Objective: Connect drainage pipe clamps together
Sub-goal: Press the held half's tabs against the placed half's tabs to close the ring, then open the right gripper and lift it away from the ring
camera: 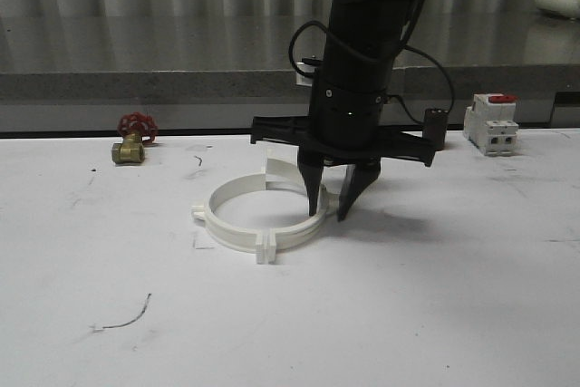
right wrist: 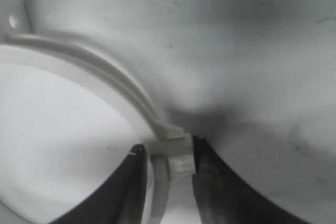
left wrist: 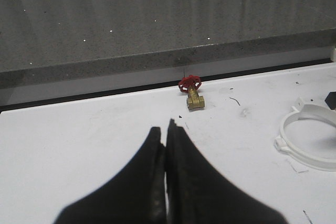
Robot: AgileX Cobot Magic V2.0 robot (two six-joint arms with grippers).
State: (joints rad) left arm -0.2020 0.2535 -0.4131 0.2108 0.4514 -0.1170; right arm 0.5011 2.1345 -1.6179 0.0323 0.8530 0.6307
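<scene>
Since the clamps (camera: 258,215) are thin white plastic bands, they look light, springy and easily slid across the table (camera: 408,314), so any hold should fall on the flat end tabs rather than mid-arc. They lie as a ring just right of the valve (camera: 133,138), well left of the breaker (camera: 490,124). Over the ring's right joint, the right gripper (camera: 331,204) straddles the paired tabs (right wrist: 176,153). High over the table, the left gripper (left wrist: 166,145) is closed and empty.

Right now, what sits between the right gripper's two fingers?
The joined end tabs of the clamps: in the right wrist view the fingers of the right gripper stand on either side of that joint. The front view shows one finger inside the ring, one outside.
</scene>
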